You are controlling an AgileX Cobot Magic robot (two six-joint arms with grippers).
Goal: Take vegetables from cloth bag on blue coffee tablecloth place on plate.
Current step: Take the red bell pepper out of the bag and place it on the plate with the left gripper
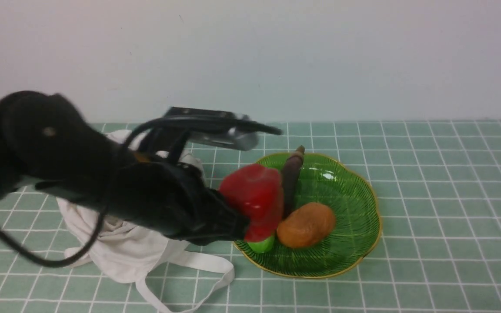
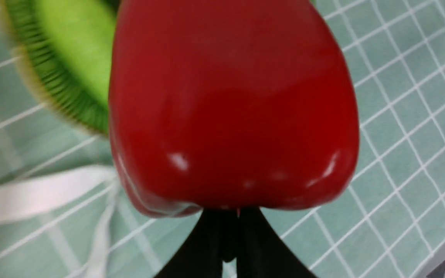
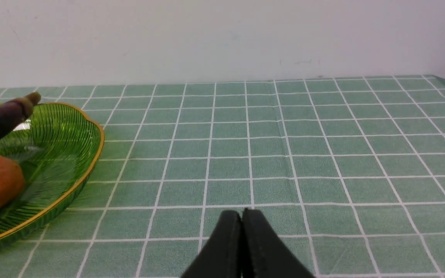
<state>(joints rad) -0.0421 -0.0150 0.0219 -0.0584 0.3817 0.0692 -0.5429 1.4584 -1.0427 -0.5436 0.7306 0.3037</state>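
In the front view, the left claw (image 1: 244, 219) grips the red bell pepper (image 1: 252, 202) at mid-frame, over the left edge of the green plate (image 1: 355, 221). The eggplant (image 1: 292, 178), potato (image 1: 306, 224) and cucumber (image 1: 262, 244) lie on the plate; the cloth bag (image 1: 133, 248) slumps at lower left.

The left wrist view shows the pepper filling the upper centre, its end at the claw's closed tips.

In the right wrist view, the right claw (image 3: 245, 216) is clenched at bottom centre, over the tablecloth (image 3: 269, 170).

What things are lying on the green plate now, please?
On the plate lie the eggplant, the potato and the cucumber. The pepper hides most of the cucumber; what else may lie behind it cannot be seen.
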